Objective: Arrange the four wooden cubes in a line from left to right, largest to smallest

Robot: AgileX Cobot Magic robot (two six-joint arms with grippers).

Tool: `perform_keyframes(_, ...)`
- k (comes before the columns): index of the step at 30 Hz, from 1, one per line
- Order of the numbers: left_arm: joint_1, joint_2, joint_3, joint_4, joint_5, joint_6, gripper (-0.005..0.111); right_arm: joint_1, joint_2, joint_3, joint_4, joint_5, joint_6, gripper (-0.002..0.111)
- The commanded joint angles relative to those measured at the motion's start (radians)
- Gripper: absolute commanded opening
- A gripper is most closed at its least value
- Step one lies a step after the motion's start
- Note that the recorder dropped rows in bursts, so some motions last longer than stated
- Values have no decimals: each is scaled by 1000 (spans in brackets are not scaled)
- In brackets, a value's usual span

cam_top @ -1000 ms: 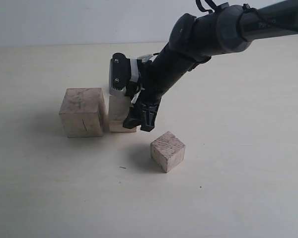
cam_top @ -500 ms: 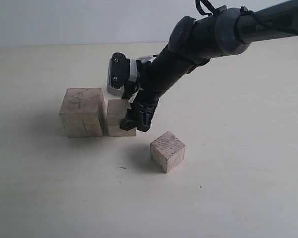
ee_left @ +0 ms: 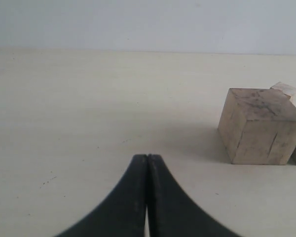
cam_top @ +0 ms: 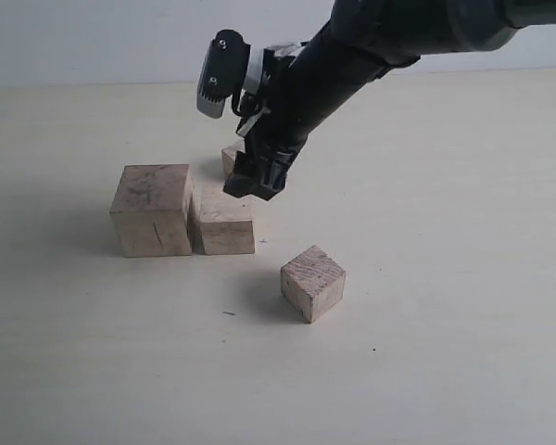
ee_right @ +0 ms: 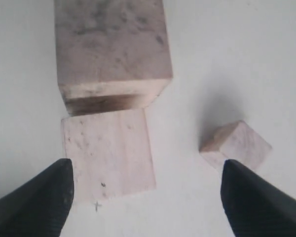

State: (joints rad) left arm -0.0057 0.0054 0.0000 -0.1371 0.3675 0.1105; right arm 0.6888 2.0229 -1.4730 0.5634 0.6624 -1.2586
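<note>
At upper centre, the right gripper (cam_top: pixel 258 188) was held wide and empty over the second cube (cam_top: pixel 225 222); nudging it left toward the largest cube was judged next.

Looks like a lab or robot test bench: plain cream tabletop (cam_top: pixel 445 352) across most of the frame, bare pale wall (cam_top: pixel 93 37) along the top, black robot arm (cam_top: pixel 380 42) reaching in from upper right.

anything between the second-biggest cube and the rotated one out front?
Nothing. The exterior view shows only bare table between the second-biggest cube and the rotated cube.
</note>
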Motion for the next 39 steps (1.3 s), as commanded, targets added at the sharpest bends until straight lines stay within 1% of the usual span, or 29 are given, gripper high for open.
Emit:
perform_keyframes(1, -5, -5, 0, 0, -11, 0, 0, -2, -28, 0, -271, 4, 302, 77)
perform_keyframes(3, -5, -5, 0, 0, -11, 2, 0, -2, -20, 0, -360, 4, 415, 77)
perform_keyframes(5, -5, -5, 0, 0, -11, 2, 0, -2, -2, 0, -387, 4, 471, 77)
perform_keyframes(12, -5, -5, 0, 0, -11, 2, 0, -2, 108, 0, -383, -44, 476, 77)
perform_keyframes(17, -5, -5, 0, 0, -11, 2, 0, -2, 140, 0, -373, -59, 476, 77)
perform_keyframes(22, -5, -5, 0, 0, -11, 2, 0, -2, 145, 0, -298, -99, 474, 77)
perform_keyframes(33, -5, -5, 0, 0, -11, 4, 0, -2, 145, 0, -244, -118, 474, 77)
perform_keyframes(39, -5, -5, 0, 0, -11, 4, 0, -2, 145, 0, -270, -89, 476, 77)
